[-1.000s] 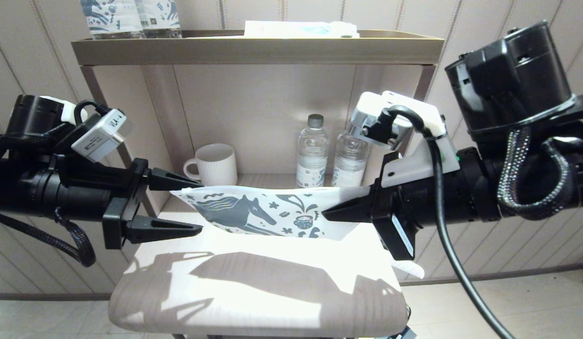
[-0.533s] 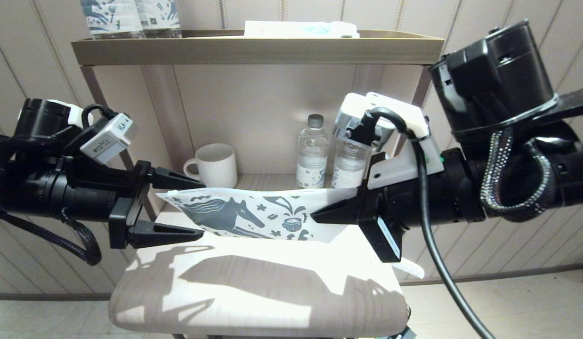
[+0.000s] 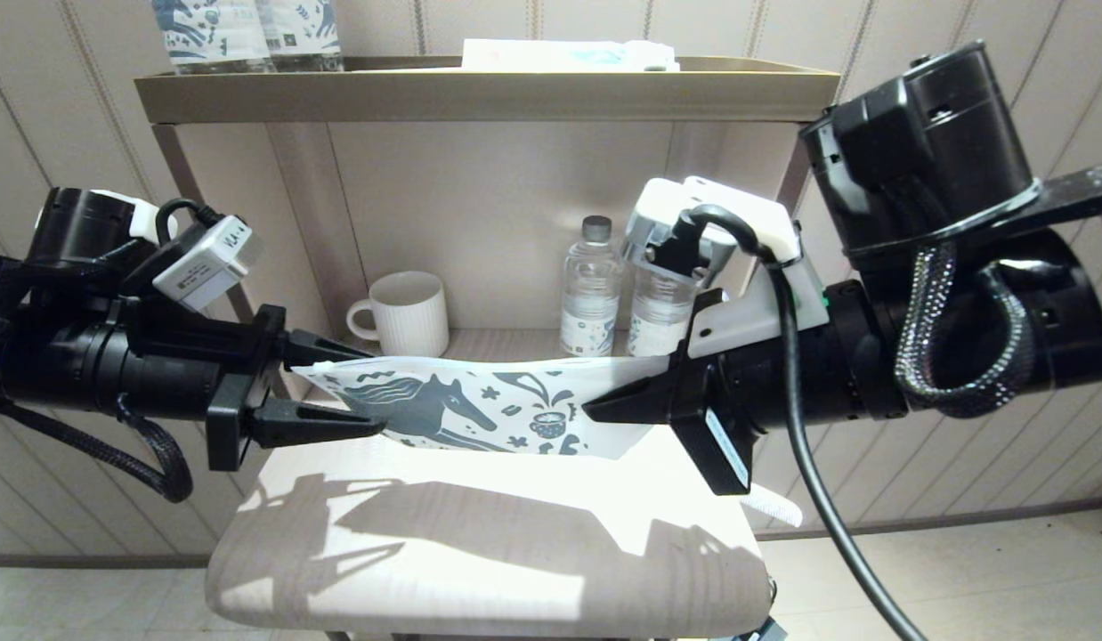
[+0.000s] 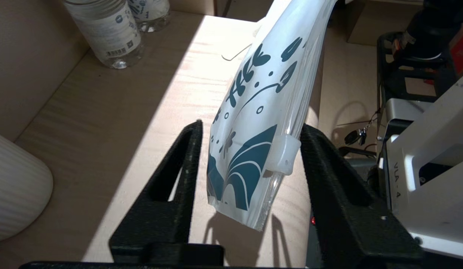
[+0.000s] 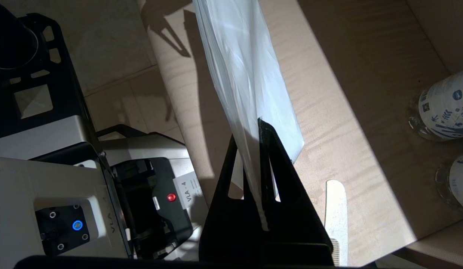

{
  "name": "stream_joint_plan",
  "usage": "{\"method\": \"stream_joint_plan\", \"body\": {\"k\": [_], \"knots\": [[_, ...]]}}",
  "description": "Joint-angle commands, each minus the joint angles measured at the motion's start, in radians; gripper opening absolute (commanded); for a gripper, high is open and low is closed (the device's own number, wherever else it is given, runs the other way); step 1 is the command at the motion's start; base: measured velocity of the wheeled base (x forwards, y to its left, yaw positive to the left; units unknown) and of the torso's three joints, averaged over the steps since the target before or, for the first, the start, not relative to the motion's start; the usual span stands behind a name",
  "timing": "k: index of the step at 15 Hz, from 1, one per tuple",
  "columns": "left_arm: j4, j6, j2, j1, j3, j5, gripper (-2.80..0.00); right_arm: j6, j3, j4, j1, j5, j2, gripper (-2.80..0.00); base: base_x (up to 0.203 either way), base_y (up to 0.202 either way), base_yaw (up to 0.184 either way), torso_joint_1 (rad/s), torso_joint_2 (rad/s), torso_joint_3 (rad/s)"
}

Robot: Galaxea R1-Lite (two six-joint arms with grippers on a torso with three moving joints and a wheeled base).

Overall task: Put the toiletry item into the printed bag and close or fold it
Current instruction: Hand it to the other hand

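The printed bag [image 3: 480,405] hangs in the air above the wooden table, stretched level between my two arms, horse print facing me. My right gripper [image 3: 595,411] is shut on its right end; the right wrist view shows the film [image 5: 242,74] pinched between the black fingers [image 5: 270,149]. My left gripper [image 3: 368,392] is open, and the bag's left end [image 4: 246,142] with its white slider [image 4: 285,155] lies between the two fingers [image 4: 186,157]. The white comb [image 3: 769,507] lies on the table's right edge under my right arm, also seen as the comb [image 5: 336,209] in the right wrist view.
A ribbed white mug [image 3: 409,312] and two water bottles [image 3: 591,285] stand at the back of the shelf table [image 3: 480,552]. The upper shelf [image 3: 480,89] carries horse-printed bottles [image 3: 248,31] and a flat white-and-blue packet [image 3: 569,55].
My right arm has carried the bag leftward, so its left end now sits deeper between the left fingers. The left gripper's gap has narrowed a little.
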Motion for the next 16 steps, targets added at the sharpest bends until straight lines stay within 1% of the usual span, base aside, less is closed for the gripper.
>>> {"method": "stream_joint_plan", "body": {"k": [1,6,9,12,16], "knots": [[0.001,0.005,0.001,0.000,0.001,-0.006,-2.80,-0.002,-0.005,0.002,0.000,0.002,0.005,-2.80,0.000,0.000,0.000,0.000,0.00,0.000],[0.001,0.005,-0.004,0.000,0.003,-0.007,-2.80,-0.002,-0.029,0.003,0.007,0.008,0.021,-2.80,0.000,0.000,0.000,0.000,0.00,0.000],[0.001,0.005,-0.010,0.000,0.008,-0.007,-2.80,-0.002,-0.044,0.003,0.032,0.005,0.059,-2.80,0.000,0.000,0.000,0.000,0.00,0.000],[0.001,0.007,-0.010,0.000,0.009,-0.006,-2.80,-0.002,-0.094,0.005,0.071,0.001,0.140,-2.80,0.000,0.000,0.000,0.000,0.00,0.000],[-0.010,0.007,-0.014,-0.002,0.022,-0.007,-2.80,-0.003,-0.173,0.009,0.080,0.000,0.227,-2.80,0.000,0.000,0.000,0.000,0.00,0.000]]}}
